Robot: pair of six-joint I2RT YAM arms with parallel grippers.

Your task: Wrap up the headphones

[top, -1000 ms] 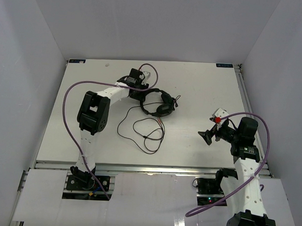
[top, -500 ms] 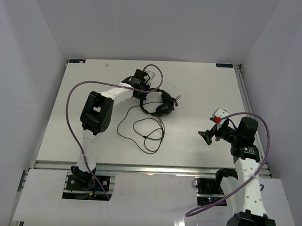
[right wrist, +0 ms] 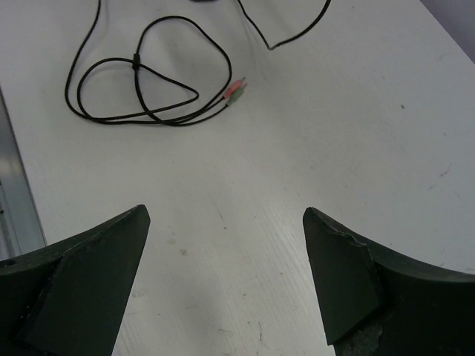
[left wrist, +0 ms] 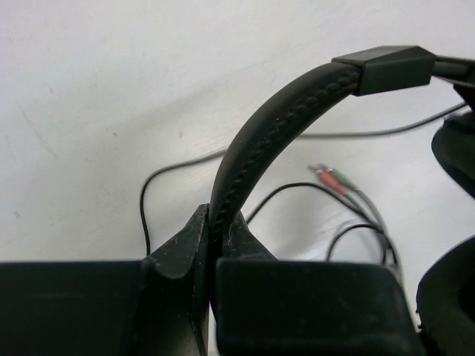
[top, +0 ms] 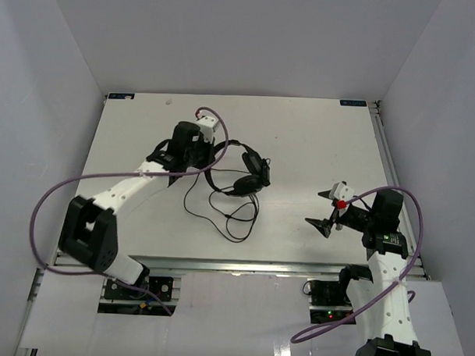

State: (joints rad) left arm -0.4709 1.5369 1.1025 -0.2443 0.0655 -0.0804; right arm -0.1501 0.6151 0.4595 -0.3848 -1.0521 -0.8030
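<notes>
Left hand [top: 213, 151] is clenched on the headphones [top: 256, 164], a bit left of table [top: 317, 134] ctr. In its wrist view we see both fingers [left wrist: 178, 252] pinching the stitched headband [left wrist: 278, 111] edge-on. The band arches up & to the right out of the grip, toward a squared slider block at the top right. The earcups [top: 242, 186] sit to the right of the hand. From above, one is farther back & the other nearer us, close together. We can't tell if they rest on the table or are just off it.

The cord [right wrist: 134, 61] lies loose on the table in a few overlapping loops just in front of the earcups, toward the near edge, w/ a small bead where strands meet. It's not yet wound on the headphones. The plugs [right wrist: 236, 92], one pink-red & one green, lie side by side on the table, touching the edge of the loops. They also show in the left wrist view, just past the headband.

Right hand [top: 322, 211] is released, fingers spread wide. It's on the right side, well apart from the headphones, tilted down toward the table. Its wrist cam shows the loops & plugs ahead & to the left, w/ table surface btwn the fingertips.
</notes>
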